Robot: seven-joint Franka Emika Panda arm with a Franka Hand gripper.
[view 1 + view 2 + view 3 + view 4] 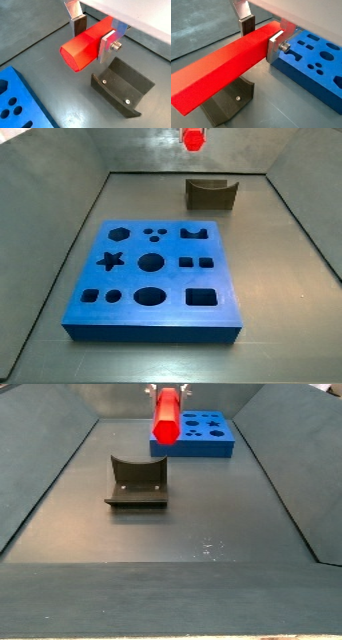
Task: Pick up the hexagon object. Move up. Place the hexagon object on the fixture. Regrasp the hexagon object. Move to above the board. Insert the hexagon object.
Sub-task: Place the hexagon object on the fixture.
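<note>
My gripper (92, 39) is shut on the hexagon object (80, 50), a bright red-orange rod held roughly level between the silver fingers in both wrist views (218, 75). It hangs in the air above the fixture (123, 85), a dark block with a curved notch, and does not touch it. In the side views the rod (194, 138) (166, 416) is high over the fixture (211, 193) (136, 481). The blue board (154, 278) with its shaped holes lies flat on the floor, apart from the fixture.
Grey sloped walls (74, 218) enclose the tray floor on both sides. The board shows beside the gripper in both wrist views (17, 102) (314, 65) and at the far end in a side view (203, 434).
</note>
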